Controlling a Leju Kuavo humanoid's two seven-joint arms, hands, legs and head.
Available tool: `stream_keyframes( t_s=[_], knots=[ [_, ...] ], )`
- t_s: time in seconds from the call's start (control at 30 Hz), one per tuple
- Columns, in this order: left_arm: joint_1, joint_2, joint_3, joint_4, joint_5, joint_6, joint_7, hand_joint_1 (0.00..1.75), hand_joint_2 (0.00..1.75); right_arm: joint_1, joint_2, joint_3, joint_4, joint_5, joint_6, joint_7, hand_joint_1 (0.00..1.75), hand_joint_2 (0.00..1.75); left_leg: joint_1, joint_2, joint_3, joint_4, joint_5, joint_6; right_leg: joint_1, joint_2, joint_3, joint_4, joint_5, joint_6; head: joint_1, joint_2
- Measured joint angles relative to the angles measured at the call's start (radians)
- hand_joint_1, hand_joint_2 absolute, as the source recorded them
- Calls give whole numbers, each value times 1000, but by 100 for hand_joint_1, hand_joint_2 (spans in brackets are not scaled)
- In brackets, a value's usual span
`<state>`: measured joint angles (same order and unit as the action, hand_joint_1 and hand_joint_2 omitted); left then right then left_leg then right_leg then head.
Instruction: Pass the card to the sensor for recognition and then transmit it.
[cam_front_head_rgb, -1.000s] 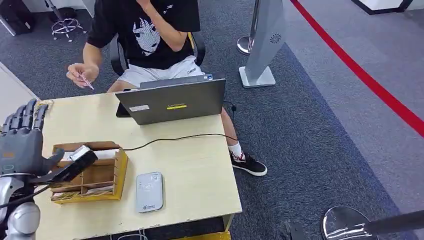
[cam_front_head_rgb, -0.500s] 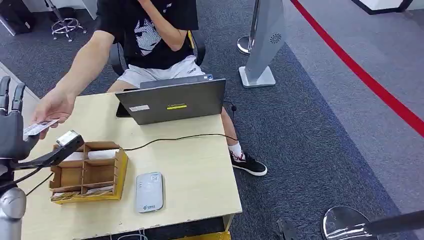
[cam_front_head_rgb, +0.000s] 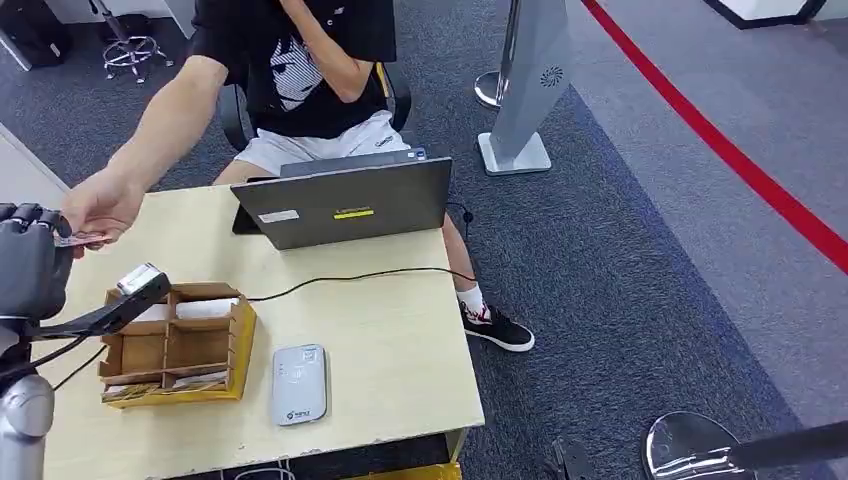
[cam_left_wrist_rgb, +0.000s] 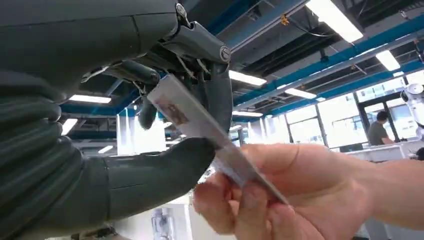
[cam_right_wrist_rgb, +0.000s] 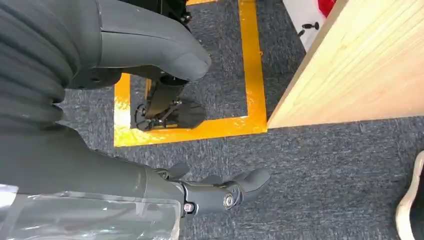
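At the left edge of the head frame, about mid-height, the left hand (cam_front_head_rgb: 30, 265) is raised with its dark fingers curled over a card (cam_front_head_rgb: 80, 239) — the same card is also pinched at its other end by a person's hand (cam_front_head_rgb: 100, 208) reaching in from the upper left. The left wrist picture shows this closely: the card (cam_left_wrist_rgb: 200, 125) runs slantwise through the middle of the frame, clamped between the thick grey thumb and the darker fingers (cam_left_wrist_rgb: 220, 95), while the person's fingertips hold its lower right end. The right hand (cam_right_wrist_rgb: 220, 192) hangs low over grey carpet beside the table's edge, its fingers loosely apart and holding nothing. Lower centre of the head frame, the grey card sensor (cam_front_head_rgb: 298, 384) lies flat on the pale wooden table (cam_front_head_rgb: 400, 330), just right of a yellow compartment box (cam_front_head_rgb: 180, 350). A grey laptop (cam_front_head_rgb: 345, 203) stands at the table's far side — the seated person behind it.
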<state>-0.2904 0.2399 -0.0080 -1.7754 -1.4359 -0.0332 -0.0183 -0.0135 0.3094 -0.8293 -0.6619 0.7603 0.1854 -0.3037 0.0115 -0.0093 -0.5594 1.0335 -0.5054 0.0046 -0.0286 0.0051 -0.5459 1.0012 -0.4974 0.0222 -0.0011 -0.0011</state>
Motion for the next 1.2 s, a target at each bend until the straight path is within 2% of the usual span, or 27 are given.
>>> stream_keyframes(
  t_s=[0.17, 0.27, 0.77, 0.8, 0.9, 0.97, 1.07, 1.13, 1.2],
  knots=[
    [2, 1, -3, 0, 2, -7, -7, 175, 175, 0, 1, -3, -3, 2, 1, 9, 0, 175, 0, 0, 0, 0, 0, 0, 0, 0, 0, 0, 0, 0, 0, 0],
    [29, -1, -27, -2, 27, -9, -39, 175, 175, 1, 3, -8, -11, 5, 5, 12, 0, 175, 0, 0, 0, 0, 0, 0, 0, 0, 0, 0, 0, 0, 0, 0],
    [68, -4, -68, -17, 47, -6, -50, 175, 175, 2, 4, -24, -23, 11, 6, 12, 0, 175, 0, 0, 0, 0, 0, 0, 0, 0, 0, 0, 0, 0, -1, 0],
    [124, -22, -113, -37, 72, 18, -93, 175, 175, 3, 6, -31, -24, 1, 21, 10, 0, 175, 0, 0, 0, 0, 0, 0, 0, 0, 0, 0, 0, 0, 0, 0],
    [178, -49, -188, -37, 49, 53, -90, 175, 175, 2, 6, -32, -24, 2, 22, 0, 0, 175, 0, 0, -1, 0, 0, 0, 0, 0, 0, 0, 0, 0, 0, 0],
    [192, -54, -237, -38, 21, 75, -84, 175, 175, -11, 9, -20, -22, -19, 14, -34, 0, 175, 0, 0, -2, 0, 0, 0, 0, 0, -1, 0, 0, 0, 0, 0],
    [199, -73, -291, -38, -5, 75, -83, 175, 175, -46, 10, 17, -13, -56, -10, -40, 0, 175, 0, 0, 0, 0, 0, 0, 0, 0, 0, 0, 0, 0, 0, 0],
    [234, -120, -327, -38, -39, 74, -83, 175, 175, -57, 11, 44, -6, -86, -15, -29, 0, 175, -1, -1, 0, 0, 0, 0, -1, -1, 0, 0, 0, 0, -3, 0],
    [257, -153, -369, -36, -53, 74, -89, 175, 175, -59, 11, 61, -5, -98, -14, -24, 0, 175, 0, -3, -1, 0, 0, 0, 0, -3, 0, 0, 0, 0, 1, 0]
  ],
)
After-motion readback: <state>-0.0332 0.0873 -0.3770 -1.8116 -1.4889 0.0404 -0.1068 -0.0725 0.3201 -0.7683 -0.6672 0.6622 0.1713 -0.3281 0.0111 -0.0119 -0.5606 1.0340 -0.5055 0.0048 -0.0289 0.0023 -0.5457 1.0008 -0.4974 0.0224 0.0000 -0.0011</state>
